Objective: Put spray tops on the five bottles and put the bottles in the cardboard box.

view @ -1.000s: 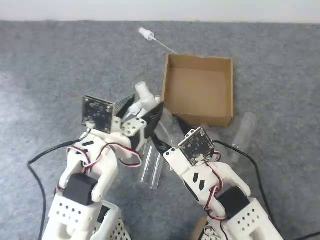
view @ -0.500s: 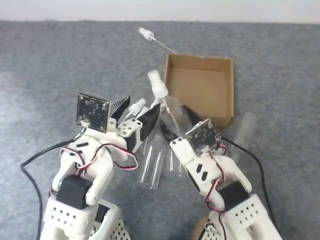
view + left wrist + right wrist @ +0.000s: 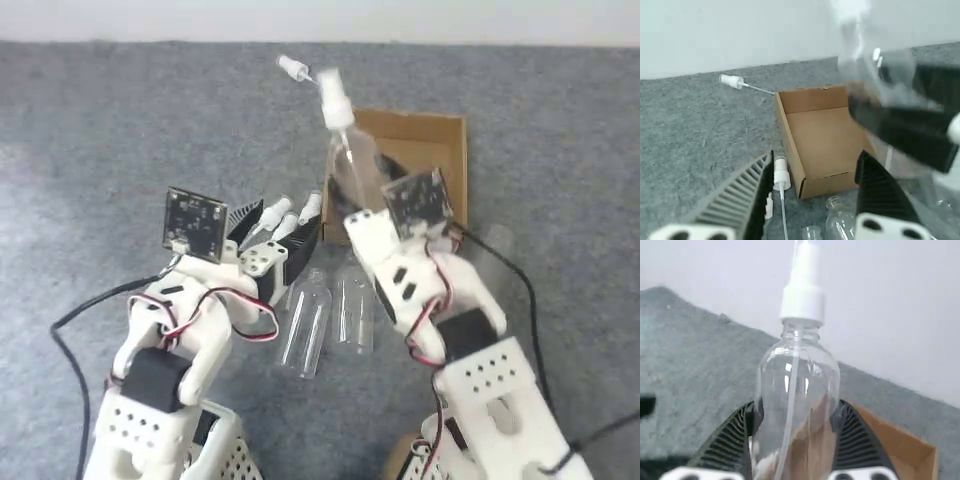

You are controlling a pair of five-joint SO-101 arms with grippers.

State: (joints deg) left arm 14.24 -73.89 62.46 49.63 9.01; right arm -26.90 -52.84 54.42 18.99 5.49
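Note:
My right gripper [image 3: 358,190] is shut on a clear bottle [image 3: 348,160] with a white spray top [image 3: 333,95], held upright above the near left edge of the cardboard box [image 3: 445,150]. The right wrist view has the bottle [image 3: 797,390] between the fingers, its spray top [image 3: 802,295] up. My left gripper [image 3: 275,228] stands open and holds nothing, just left of the box [image 3: 820,135]. Three loose spray tops [image 3: 272,212] lie at its fingertips. Two topless bottles [image 3: 305,320] lie side by side between the arms.
Another spray top [image 3: 295,68] with its long tube lies on the grey carpet beyond the box, also seen from the left wrist as a spray top [image 3: 732,80]. A further clear bottle [image 3: 490,258] lies right of the right arm.
My left gripper stayed open. The right arm lifted the capped bottle and carried it away from the left gripper to the box.

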